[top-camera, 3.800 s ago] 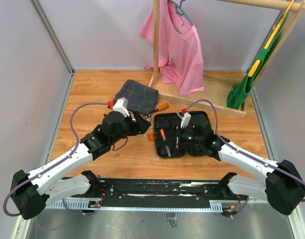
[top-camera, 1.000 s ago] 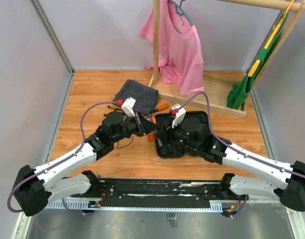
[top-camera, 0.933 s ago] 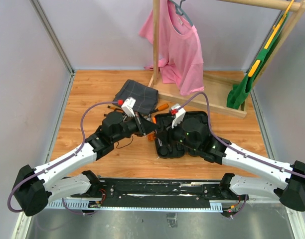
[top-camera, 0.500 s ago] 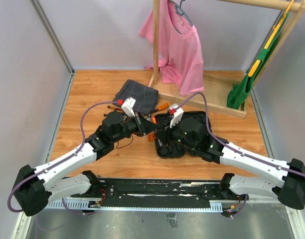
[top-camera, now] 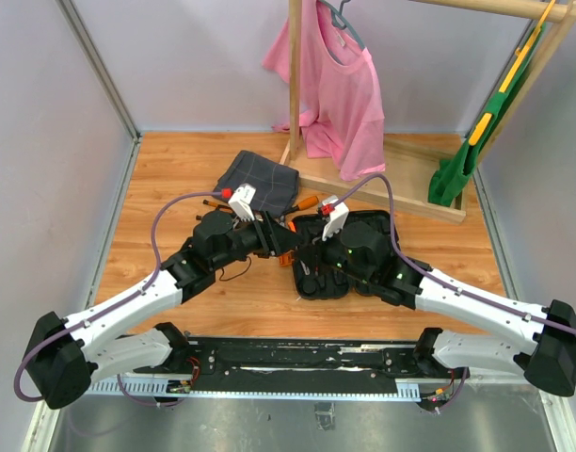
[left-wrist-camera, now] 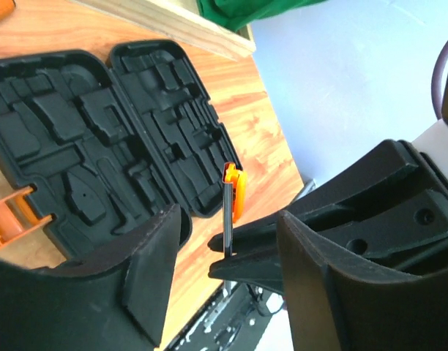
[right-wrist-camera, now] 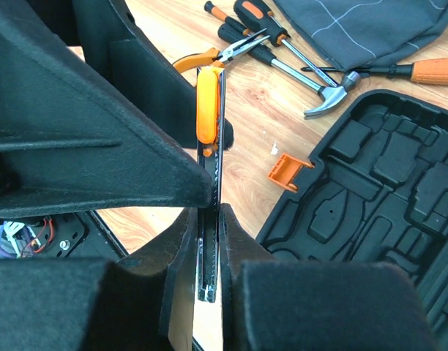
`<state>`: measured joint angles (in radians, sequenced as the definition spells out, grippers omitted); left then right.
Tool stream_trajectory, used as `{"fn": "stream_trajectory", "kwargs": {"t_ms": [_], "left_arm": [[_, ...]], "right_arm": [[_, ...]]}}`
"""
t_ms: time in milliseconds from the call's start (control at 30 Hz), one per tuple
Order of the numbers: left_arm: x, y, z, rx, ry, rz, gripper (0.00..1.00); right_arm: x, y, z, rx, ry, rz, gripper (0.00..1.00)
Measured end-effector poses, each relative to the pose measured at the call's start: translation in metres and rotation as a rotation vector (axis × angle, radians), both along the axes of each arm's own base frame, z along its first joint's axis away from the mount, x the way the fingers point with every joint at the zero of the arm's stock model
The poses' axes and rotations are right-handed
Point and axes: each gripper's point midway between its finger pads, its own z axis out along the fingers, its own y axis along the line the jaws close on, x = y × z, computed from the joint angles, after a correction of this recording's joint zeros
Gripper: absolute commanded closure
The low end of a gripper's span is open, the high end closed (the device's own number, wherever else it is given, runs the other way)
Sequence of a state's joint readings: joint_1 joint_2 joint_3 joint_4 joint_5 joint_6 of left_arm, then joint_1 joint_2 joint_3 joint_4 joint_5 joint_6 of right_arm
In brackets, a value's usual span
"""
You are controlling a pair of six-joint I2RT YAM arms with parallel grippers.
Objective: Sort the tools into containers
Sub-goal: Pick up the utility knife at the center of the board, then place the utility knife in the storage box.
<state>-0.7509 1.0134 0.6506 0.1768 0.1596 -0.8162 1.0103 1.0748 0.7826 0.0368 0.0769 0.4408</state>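
Along the near edge, a black slotted rail (top-camera: 297, 354) above a strip of grey sheet metal (top-camera: 269, 424), both white-and-black arm bases bolted there. Beyond it, a desk of warm orange-brown wood planks (top-camera: 175, 169), edged left and right by grey metal frame bars (top-camera: 95, 66) and shut in by pale lilac walls (top-camera: 194, 66).

Above the middle of the desk, tip to tip: left end effector (top-camera: 275, 241) with fingers spread wide, clasping nothing; right end effector (right-wrist-camera: 208, 223) pressed together on the lower part of a slim flat tool with an orange grip and black body (right-wrist-camera: 208, 110), held on edge in the gap between the left fingers, close against one of them.

Under the right arm, open and flat on the wood, a black plastic tool case with moulded recesses (right-wrist-camera: 385, 175), a small orange clasp (right-wrist-camera: 286, 172) jutting from its edge.

Just past the case, loose on the desk: orange-handled needle-nose pliers (right-wrist-camera: 220, 55), a steel-headed claw hammer (right-wrist-camera: 330, 99), several slim black-and-orange screwdrivers (right-wrist-camera: 242, 18), and one orange-handled tool (right-wrist-camera: 432, 69) at the edge of a dark grey checked cloth (top-camera: 260, 179).

Farther back, a pale wooden clothes rack (top-camera: 295, 85) carrying a pink T-shirt (top-camera: 340, 94); at the far right, a green garment with yellow trim (top-camera: 462, 165).
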Motion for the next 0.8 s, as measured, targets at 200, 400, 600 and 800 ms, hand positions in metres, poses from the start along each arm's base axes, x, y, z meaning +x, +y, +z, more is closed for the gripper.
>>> {"fn": "stream_trajectory", "kwargs": {"t_ms": [200,400,600,800], "left_arm": [[0.007,0.01,-0.007,0.052,-0.003,0.05,0.31],[0.02,0.032,-0.027,0.175,0.025,0.159,0.31],[0.023,0.053,-0.053,0.29,0.078,0.236,0.31],[0.02,0.064,-0.071,0.343,0.11,0.265,0.31]], "right_arm": [[0.008,-0.013,-0.009,-0.053,0.001,-0.073,0.99],[0.018,-0.036,-0.027,-0.137,0.028,-0.17,1.0],[0.039,-0.068,-0.056,-0.175,0.123,-0.267,1.0],[0.053,-0.098,-0.085,-0.204,0.221,-0.377,1.0]]}}
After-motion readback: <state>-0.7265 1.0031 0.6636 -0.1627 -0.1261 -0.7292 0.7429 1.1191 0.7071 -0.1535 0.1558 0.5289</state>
